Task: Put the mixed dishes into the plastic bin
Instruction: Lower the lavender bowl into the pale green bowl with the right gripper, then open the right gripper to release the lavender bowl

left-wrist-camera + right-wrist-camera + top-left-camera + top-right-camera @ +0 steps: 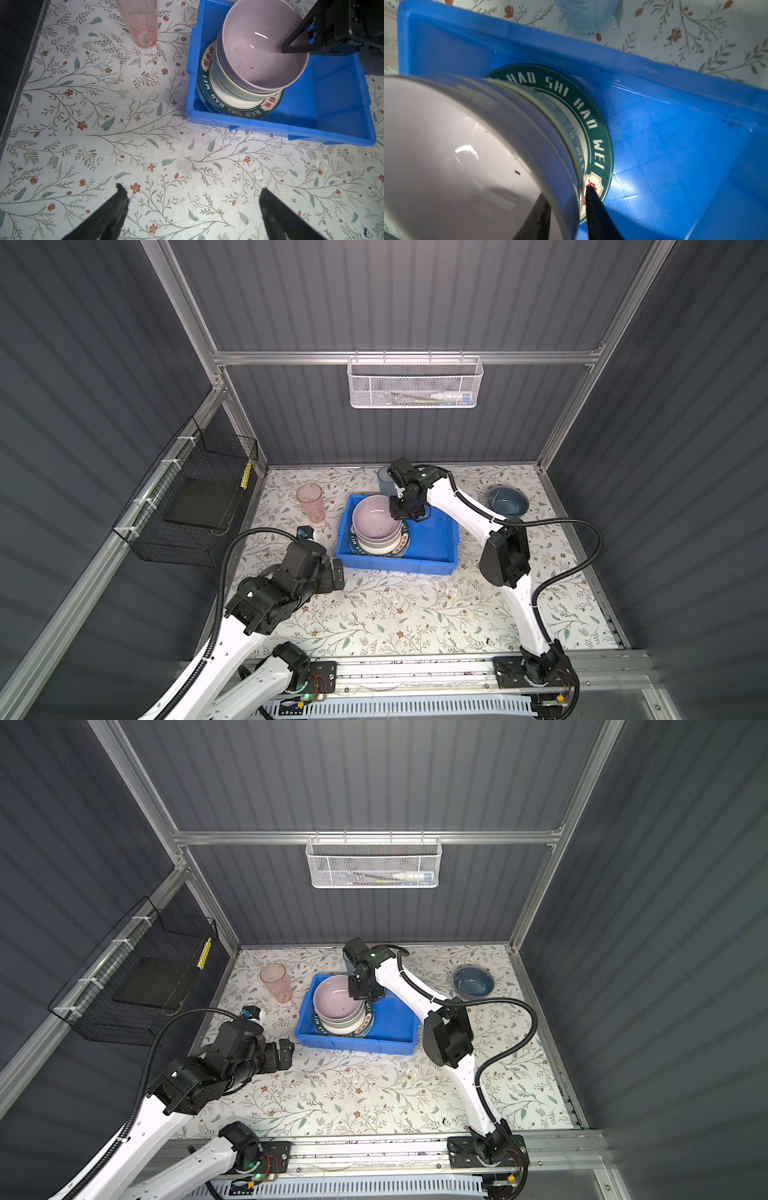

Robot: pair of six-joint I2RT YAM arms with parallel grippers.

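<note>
A pink tumbler (311, 503) stands near the counter's (395, 614) back left corner. The left end effector (338, 572) hovers wide open, empty, off the blue plastic bin's (432, 549) front left corner. In the bin's left half, a pink bowl (374, 516) tops a green bowl (234, 89) and lettered plate (228, 108), with the right end effector (564, 199) astride its rim, jaws slightly parted. A blue tumbler (383, 485) stands behind the bin, and a dark-blue bowl (508, 501) sits back right.

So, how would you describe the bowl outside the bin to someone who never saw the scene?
Find the blue bin in the middle of the flowered table. To its right in both top views, near the back, a bowl stands alone. It is dark blue; the pink bowl and green bowl sit stacked inside the bin.
</note>
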